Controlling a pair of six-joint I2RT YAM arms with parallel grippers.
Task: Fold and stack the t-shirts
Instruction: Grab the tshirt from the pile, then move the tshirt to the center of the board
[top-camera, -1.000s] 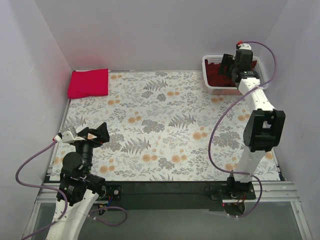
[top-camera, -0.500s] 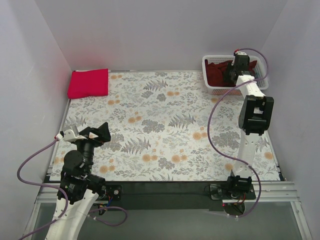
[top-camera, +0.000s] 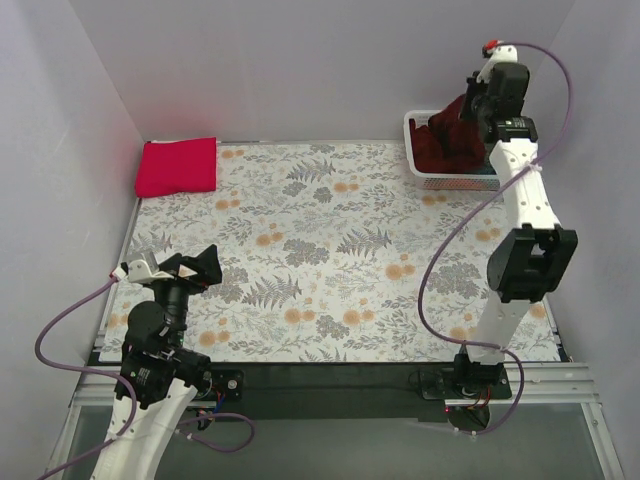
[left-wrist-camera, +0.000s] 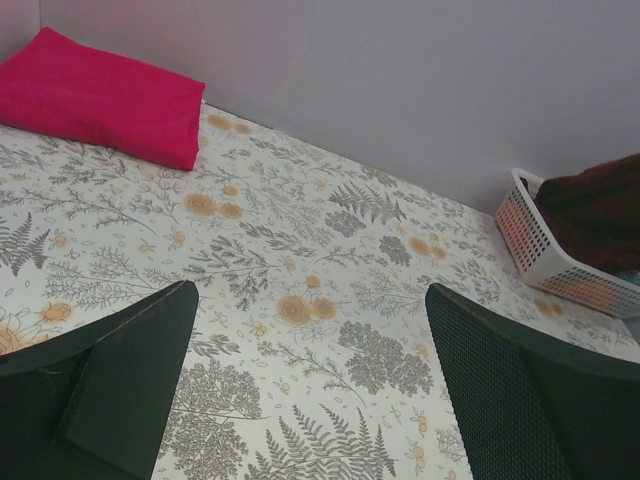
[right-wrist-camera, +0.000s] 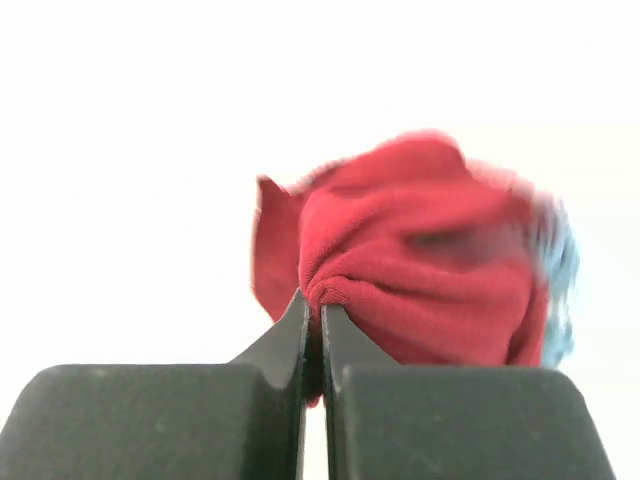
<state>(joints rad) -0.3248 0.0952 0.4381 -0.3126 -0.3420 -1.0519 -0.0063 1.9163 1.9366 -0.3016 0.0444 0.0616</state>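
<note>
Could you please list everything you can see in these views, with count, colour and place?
magenta-pink t-shirt: one, bright pink, folded, far-left corner of the table.
basket: one, white lattice, far-right corner.
maroon t-shirt: one, dark red, bunched, hanging over the basket.
blue cloth: a sliver, light blue, beside the maroon t-shirt; blurred.
tablecloth: one, floral grey and orange, covering the table.
left claw: one, black, open, over the near-left of the tablecloth.
right claw: one, black, shut on the maroon t-shirt.
</note>
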